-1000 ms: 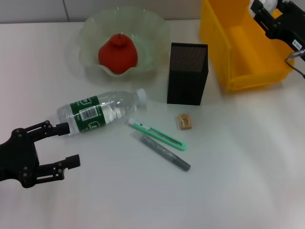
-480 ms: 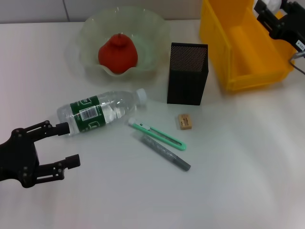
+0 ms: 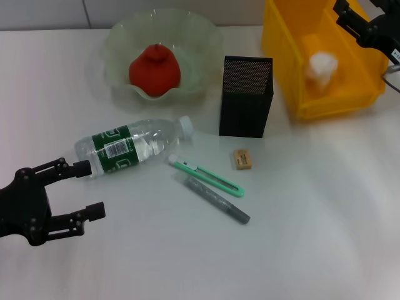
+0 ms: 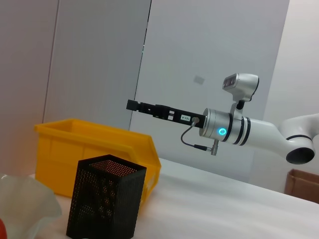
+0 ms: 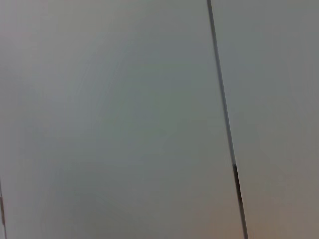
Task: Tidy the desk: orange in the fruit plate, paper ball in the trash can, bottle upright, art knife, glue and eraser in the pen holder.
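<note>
The paper ball (image 3: 322, 64) is seen inside the yellow bin (image 3: 350, 103), below the right pincer (image 3: 357, 22), spread open for release; beside the bottle (image 3: 128, 146), the left pincer (image 3: 87, 190) is held open.

Smooth white desk top (image 3: 325, 206), evenly lit. Pale grey panelled wall (image 4: 209, 40) w/ vertical seams behind; brown cardboard box (image 4: 303, 185) by far corner.

Orange (image 3: 154, 69) in fruit plate (image 3: 206, 37), paper ball (image 3: 321, 65) in trash can (image 3: 284, 56)
</note>
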Motion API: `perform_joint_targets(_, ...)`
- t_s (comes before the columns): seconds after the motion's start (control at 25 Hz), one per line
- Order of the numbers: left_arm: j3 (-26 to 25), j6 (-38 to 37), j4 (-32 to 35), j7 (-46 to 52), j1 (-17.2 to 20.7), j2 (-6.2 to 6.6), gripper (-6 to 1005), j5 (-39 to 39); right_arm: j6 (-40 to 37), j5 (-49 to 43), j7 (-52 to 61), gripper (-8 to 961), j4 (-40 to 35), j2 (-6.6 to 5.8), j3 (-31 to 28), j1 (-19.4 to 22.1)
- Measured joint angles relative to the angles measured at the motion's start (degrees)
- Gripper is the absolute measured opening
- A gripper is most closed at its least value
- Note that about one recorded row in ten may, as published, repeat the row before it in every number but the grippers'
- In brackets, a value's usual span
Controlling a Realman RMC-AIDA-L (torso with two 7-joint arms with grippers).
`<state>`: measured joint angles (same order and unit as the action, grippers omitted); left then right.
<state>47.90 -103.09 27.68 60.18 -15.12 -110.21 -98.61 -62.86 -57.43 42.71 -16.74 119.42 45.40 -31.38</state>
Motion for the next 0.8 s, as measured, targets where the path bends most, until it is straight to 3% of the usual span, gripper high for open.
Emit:
perform_joint_targets(0.12, 0.0, 0.0, 0.0, 0.0, 0.0, 0.0, 797, 0.0, -0.3, 0.1, 0.0, 840, -0.1, 0.02, -0.5, 0.0)
perform_joint_targets(0.8, 0.0, -0.1, 0.0, -0.1, 0.0, 0.0, 786, 0.0, -2.7, -0.1, 0.2, 836, 0.3, -0.06, 0.0, 0.3)
